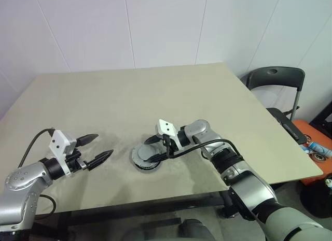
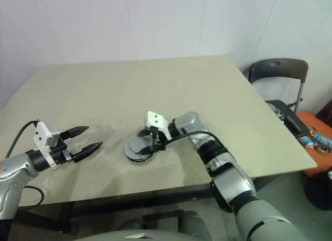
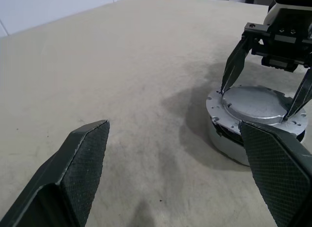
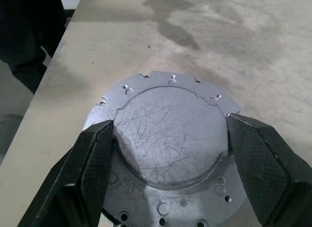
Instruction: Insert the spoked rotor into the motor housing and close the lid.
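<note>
We had the right gripper (image 4: 170, 154) at the lid (image 4: 168, 139), slanting in from the side, fingers (image 4: 95, 161) spread to either side of the raised centre, tips at its edge, so gripping or just bracketing we couldn't tell. The lid lay flat on the motor housing (image 3: 229, 139) near the front-middle of the table (image 1: 155, 90), stack not quite closed, a dark gap under the lid, the spoked rotor presumably inside. Left gripper (image 1: 96, 150) hung wide open, holding nothing, well apart to the stack's left and aimed toward it, so the right arm was the nearer by far.
</note>
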{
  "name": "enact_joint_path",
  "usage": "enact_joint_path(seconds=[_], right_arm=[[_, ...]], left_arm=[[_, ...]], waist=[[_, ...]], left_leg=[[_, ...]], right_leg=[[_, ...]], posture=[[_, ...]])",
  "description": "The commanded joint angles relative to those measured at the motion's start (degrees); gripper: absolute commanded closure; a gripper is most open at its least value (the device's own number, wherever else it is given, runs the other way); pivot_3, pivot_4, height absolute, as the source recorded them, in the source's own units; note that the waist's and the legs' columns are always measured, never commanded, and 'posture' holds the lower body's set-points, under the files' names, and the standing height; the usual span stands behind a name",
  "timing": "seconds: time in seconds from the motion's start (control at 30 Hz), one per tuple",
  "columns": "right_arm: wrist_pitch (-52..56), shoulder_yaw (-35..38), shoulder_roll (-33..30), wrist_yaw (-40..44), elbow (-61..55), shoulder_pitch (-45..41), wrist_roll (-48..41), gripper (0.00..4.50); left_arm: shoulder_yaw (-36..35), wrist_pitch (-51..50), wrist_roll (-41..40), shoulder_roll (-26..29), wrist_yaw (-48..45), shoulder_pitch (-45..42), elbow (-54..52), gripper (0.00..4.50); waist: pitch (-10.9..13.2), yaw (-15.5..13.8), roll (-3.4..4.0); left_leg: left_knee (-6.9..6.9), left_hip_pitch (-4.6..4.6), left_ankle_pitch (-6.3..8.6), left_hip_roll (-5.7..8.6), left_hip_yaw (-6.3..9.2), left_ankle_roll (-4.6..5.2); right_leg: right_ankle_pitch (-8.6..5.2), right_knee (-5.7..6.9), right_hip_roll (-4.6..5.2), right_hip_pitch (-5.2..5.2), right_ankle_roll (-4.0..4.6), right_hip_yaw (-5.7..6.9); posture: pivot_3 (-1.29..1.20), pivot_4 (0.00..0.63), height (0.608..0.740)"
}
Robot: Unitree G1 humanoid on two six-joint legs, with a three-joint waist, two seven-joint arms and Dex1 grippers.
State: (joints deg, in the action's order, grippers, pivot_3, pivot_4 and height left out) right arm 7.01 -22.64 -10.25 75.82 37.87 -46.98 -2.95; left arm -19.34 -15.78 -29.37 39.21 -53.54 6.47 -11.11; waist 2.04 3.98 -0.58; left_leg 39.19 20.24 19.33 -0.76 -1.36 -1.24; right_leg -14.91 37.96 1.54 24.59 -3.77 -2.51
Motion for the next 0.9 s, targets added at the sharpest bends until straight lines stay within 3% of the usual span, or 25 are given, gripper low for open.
enact_joint_path(seconds=[0.03,0.9], right_arm=[[-0.8,0.9,-0.4,0.7,-2.9,-1.2,-0.4,1.22],[-4.1,-0.4,-1.0,-0.2,-1.3,0.6,2.9,1.22]], left_arm=[[-0.8,0.4,-0.8,0.4,-0.1,-0.6,-1.4,0.0],[-0.9,0.6,-0.8,0.4,-0.6,-0.5,-1.1,0.0]], waist=[[0.0,0.0,0.0],[0.0,0.0,-0.01]], left_leg=[[0.0,0.0,0.0,0.0,0.0,0.0],[0.0,-0.02,0.0,0.01,0.0,0.0]], right_leg=[[0.0,0.0,0.0,0.0,0.0,0.0],[0.0,0.01,0.0,-0.01,0.0,0.0]], posture=[[0.0,0.0,0.74],[0.0,0.0,0.74]])
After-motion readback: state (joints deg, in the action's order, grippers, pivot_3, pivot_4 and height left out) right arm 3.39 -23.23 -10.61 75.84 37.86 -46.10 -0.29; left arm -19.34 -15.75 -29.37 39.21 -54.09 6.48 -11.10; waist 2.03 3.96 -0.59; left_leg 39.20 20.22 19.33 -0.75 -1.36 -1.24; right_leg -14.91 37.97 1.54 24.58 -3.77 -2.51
